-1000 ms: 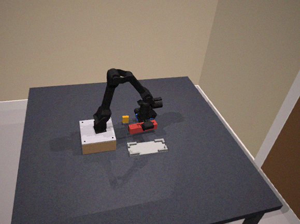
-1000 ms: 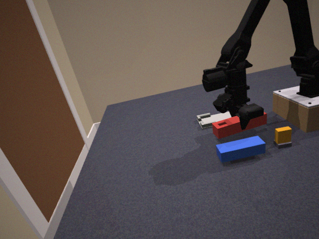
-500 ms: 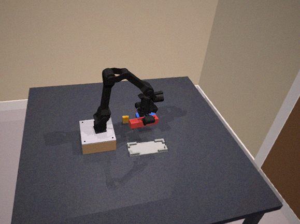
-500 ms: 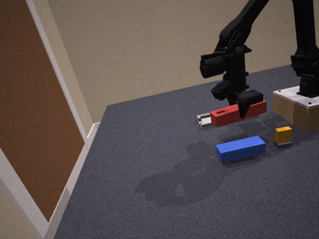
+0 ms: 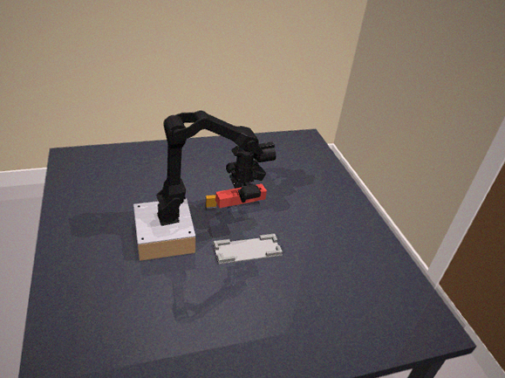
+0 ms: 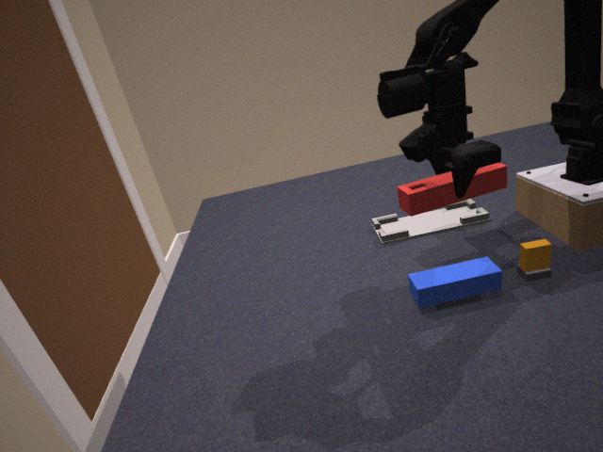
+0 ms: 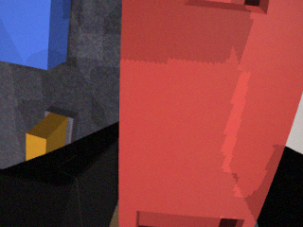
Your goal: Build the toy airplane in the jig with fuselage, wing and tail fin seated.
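My gripper (image 5: pixel 244 195) (image 6: pixel 450 185) (image 7: pixel 187 134) is shut on the red fuselage (image 5: pixel 227 197) (image 6: pixel 428 194) (image 7: pixel 175 109), near the middle of its length. The fuselage is held roughly level above the table, sockets facing up. The pale jig (image 5: pixel 245 250) (image 6: pixel 423 224) lies flat and empty, and its long side runs about parallel to the fuselage. The blue wing (image 6: pixel 455 282) (image 7: pixel 28 33) lies on the table; the top view does not show it. The orange tail fin (image 5: pixel 210 201) (image 6: pixel 535 256) (image 7: pixel 36 147) stands upright near the wing's end.
The arm's base block (image 5: pixel 166 249) (image 6: pixel 550 209) stands beside the jig's near-base end, with the tail fin close to it. The dark table (image 5: pixel 142 323) (image 6: pixel 243 272) carries everything, and the arm's shadow falls on it.
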